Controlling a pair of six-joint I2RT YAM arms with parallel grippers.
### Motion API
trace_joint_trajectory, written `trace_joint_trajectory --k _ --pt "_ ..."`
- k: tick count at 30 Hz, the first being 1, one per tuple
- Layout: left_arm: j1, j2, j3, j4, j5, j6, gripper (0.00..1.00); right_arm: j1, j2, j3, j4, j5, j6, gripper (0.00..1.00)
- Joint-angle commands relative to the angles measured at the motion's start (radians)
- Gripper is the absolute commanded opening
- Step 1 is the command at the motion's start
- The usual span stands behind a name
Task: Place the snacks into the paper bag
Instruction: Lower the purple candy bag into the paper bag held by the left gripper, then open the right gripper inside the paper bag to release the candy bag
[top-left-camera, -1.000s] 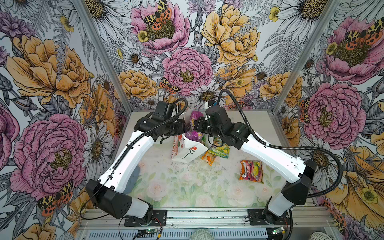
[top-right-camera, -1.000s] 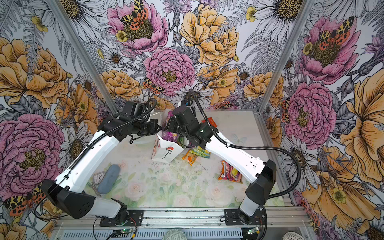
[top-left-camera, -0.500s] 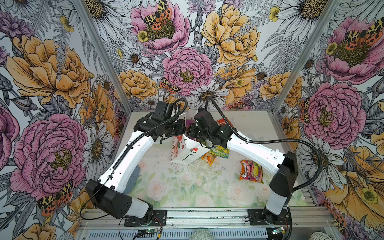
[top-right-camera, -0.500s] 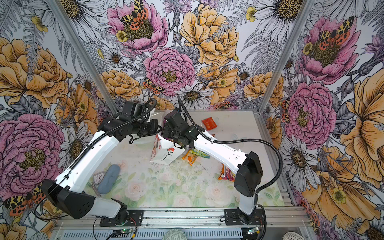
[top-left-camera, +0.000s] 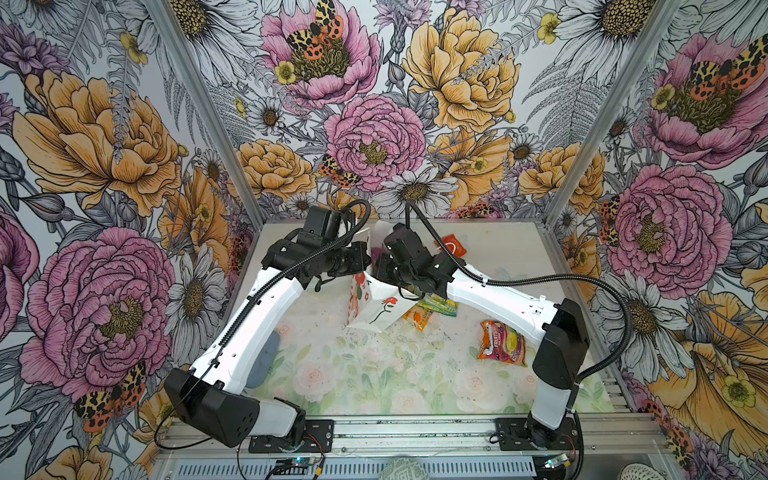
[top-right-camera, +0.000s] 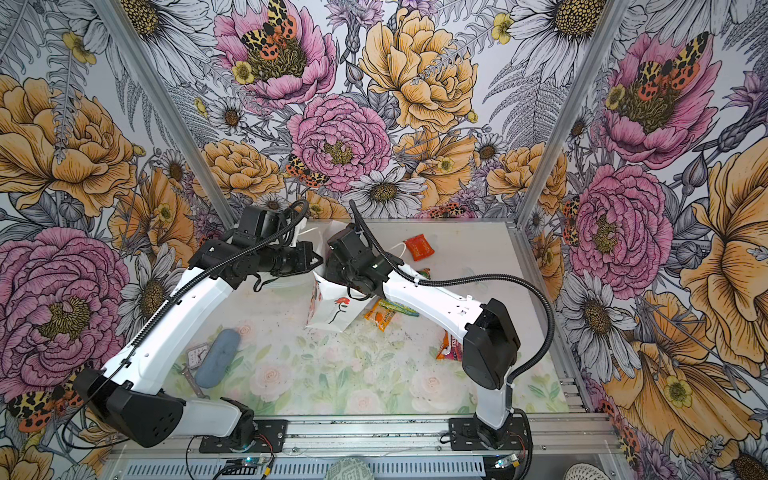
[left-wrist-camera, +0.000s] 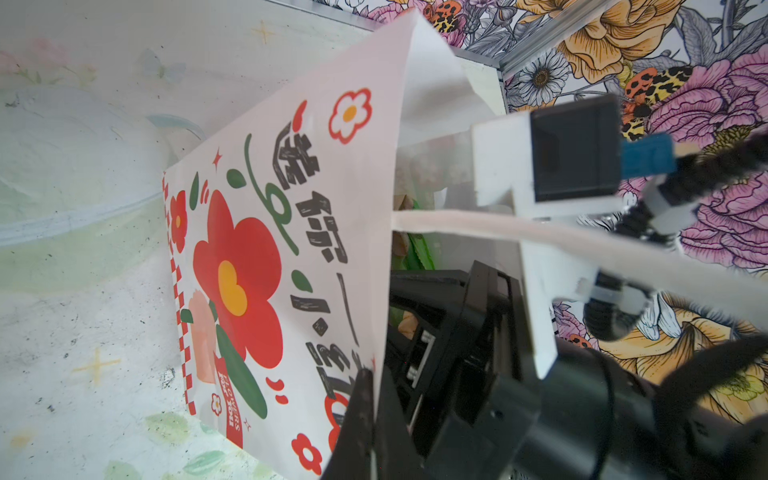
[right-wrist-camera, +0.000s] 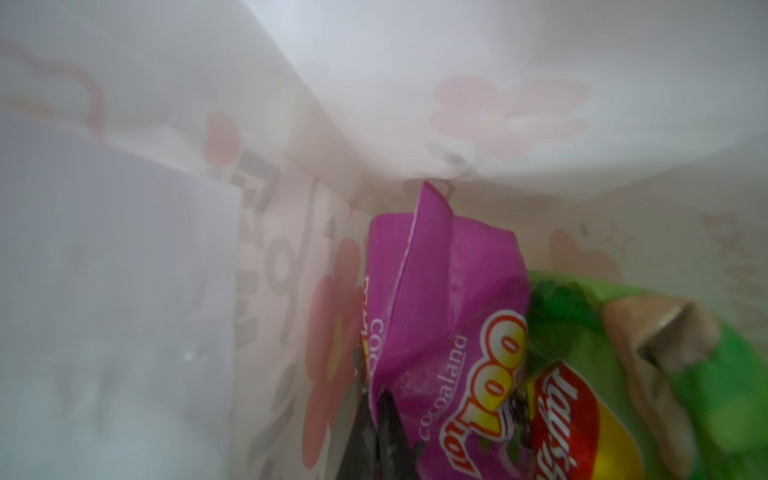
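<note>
Now | left claw (left-wrist-camera: 374, 390) pinches paper bag (left-wrist-camera: 270, 208) | right claw (right-wrist-camera: 376, 419) grips purple pouch (right-wrist-camera: 440, 299) inside

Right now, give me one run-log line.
left jaws: shut on paper bag rim | right jaws: inside bag, shut on purple pouch | green chip bag: in bag | on table: red packet, fruit packet

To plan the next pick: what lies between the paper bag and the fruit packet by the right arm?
A small orange packet and a green-yellow packet, beside the bag; both top views show them.
</note>
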Motion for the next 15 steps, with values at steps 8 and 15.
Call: trace_joint_trajectory --k 8,15 --pt "0.031 -0.048 -0.031 0.099 0.058 0.031 0.0 -0.051 -0.009 -0.013 0.016 0.018 -0.017 0.0" --pt "0.035 -0.039 -0.05 0.115 0.085 0.05 0.0 -0.111 0.011 -0.005 0.017 -0.113 -0.017 0.0"
